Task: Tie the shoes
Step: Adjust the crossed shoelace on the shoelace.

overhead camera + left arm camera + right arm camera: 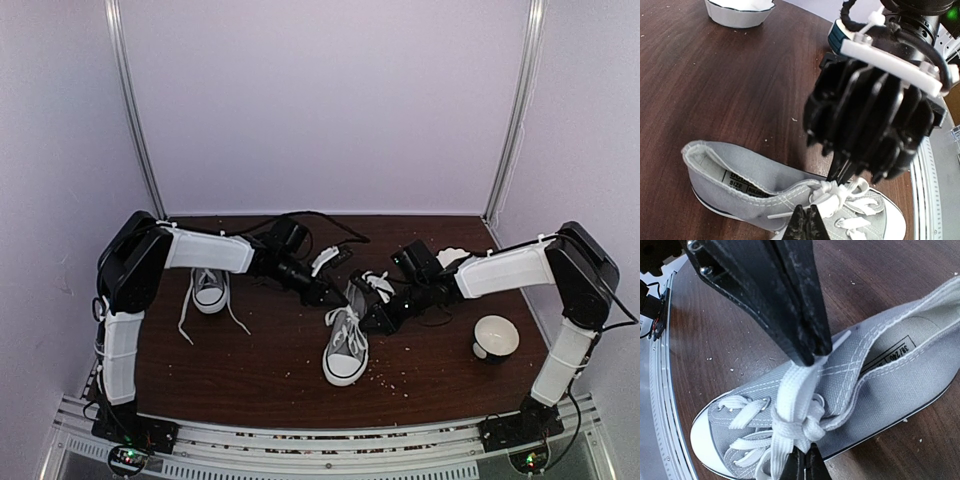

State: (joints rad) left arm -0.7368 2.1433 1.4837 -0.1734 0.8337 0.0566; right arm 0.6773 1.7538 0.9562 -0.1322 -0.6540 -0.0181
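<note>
So, the only legible writing was the label (890,352) inside the centre shoe (347,345): "SIZE" from the left wrist view, something like "38/245" from the right, the rest too small. Left jaws were pressed together, pinching a flat band of white lace (795,390) pulled up taut from the knot (792,432). Right jaws were also pressed together, tips right at that knot; couldn't tell if they gripped any lace. Shoe sat in the middle of the bench (260,375), toe toward the arm bases: grey canvas, white toe cap, white sole. Second shoe (210,290) lay near the left arm, laces loose. White bowl (495,337) sat off to the right.
</note>
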